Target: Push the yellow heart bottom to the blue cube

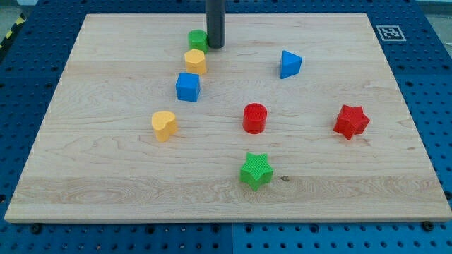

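My tip (215,46) near bench (395,176) top edge; no fingers fitted. Route behind yellow heart (164,125), push toward blue cube (188,87).

Lay scattered on wooden board (106,176): green round block (197,39) touching yellow hexagon (195,61) near view's top, blue triangle (289,63) toward right, red cylinder (254,118) at centre, red star (351,121) far right, green star (256,171) near bottom
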Controlling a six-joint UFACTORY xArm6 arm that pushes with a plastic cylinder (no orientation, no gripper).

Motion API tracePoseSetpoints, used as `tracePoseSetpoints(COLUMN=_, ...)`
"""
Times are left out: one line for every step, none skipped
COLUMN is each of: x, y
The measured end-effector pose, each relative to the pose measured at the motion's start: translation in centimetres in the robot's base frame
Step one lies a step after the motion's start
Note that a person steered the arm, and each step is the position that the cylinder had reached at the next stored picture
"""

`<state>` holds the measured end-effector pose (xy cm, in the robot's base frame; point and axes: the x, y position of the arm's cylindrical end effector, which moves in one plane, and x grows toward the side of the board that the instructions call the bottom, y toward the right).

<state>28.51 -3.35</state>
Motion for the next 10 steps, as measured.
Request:
tracePoseSetpoints(x=0.0, y=-1.2)
tracePoseSetpoints(x=0.7, y=-0.7)
tracePoseSetpoints(x=5.4, y=2.2)
tracePoseSetpoints(x=9.8, y=3.0)
tracePoseSetpoints(x=10.1, y=3.0)
tracePoseSetpoints(x=8.1, y=2.9)
tracePoseSetpoints(x=6.1, y=2.4)
tracePoseSetpoints(x=6.1, y=1.4)
tracePoseSetpoints(x=6.4, y=-1.0)
tracePoseSetpoints(x=6.7, y=-1.2)
